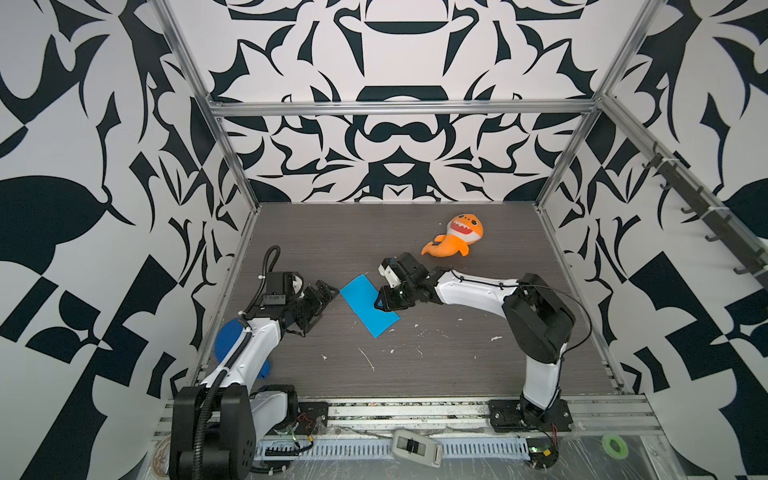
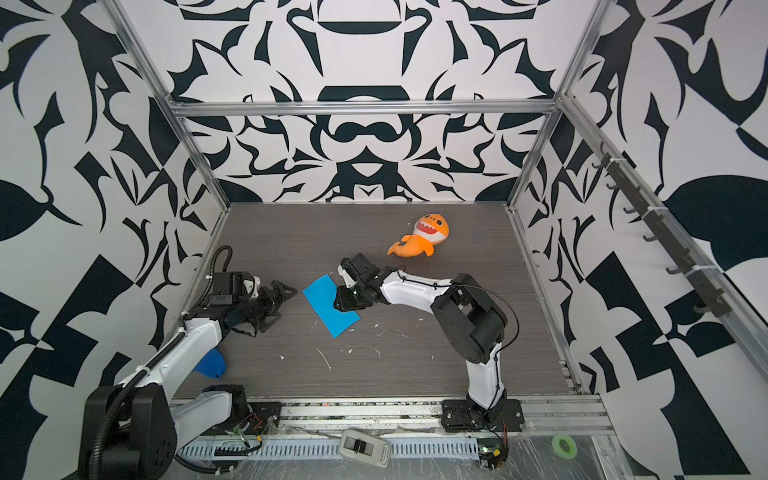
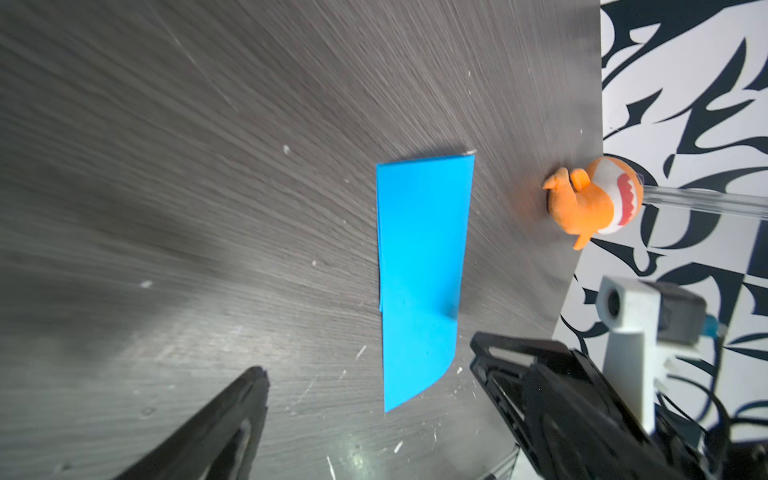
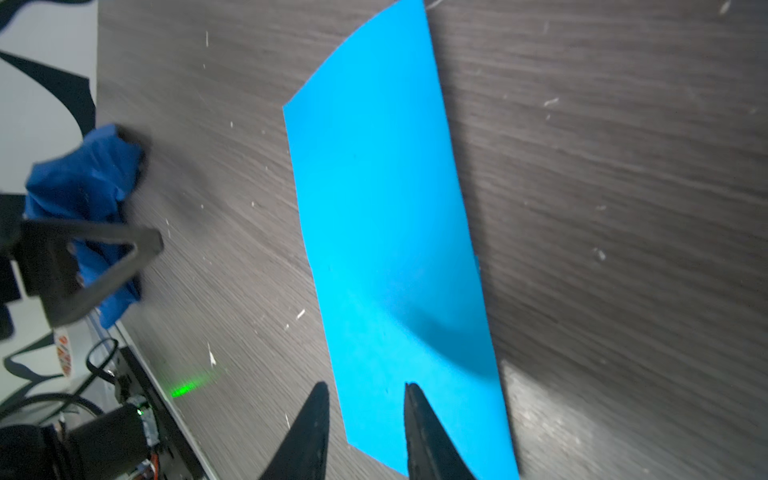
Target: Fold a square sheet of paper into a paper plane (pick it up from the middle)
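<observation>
Right wrist view shows the right gripper [image 4: 365,388] with its jaws narrowed but apart, straddling one long edge of the square sheet of paper [image 4: 386,208]. The sheet lies folded in half on the table [image 1: 457,357], its long axis diagonal between the arms. The left gripper [image 3: 368,354] gapes wide beside the far corner.

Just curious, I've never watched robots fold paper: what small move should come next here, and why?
Probably the right gripper should close to pinch the blue paper. Its jaws stand apart astride one long edge of the folded, flat-lying paper, near its middle. The left gripper is open beside the paper, not touching it.
</observation>
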Motion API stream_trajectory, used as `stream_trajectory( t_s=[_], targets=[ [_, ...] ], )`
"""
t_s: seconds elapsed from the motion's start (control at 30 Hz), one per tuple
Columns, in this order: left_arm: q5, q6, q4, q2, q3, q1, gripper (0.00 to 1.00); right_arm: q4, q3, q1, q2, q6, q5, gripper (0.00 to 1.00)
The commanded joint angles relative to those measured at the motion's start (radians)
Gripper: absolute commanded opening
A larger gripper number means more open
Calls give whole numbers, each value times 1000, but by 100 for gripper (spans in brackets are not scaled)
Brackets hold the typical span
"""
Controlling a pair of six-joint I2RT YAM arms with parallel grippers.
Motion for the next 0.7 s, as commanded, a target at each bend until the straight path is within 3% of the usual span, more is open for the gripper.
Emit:
stream_trajectory(
  t_s=[0.0, 0.4, 0.67],
  targets=[
    [44, -60, 45, -26, -26, -19, 100, 55, 13, -11, 10, 46, -23, 32],
    [35, -156, 128, -16, -68, -114, 100, 20, 56, -28, 95, 57, -24, 29],
    [-22, -247, 228, 56, -98, -264, 99, 108, -28, -63, 113, 158, -73, 29]
  ],
)
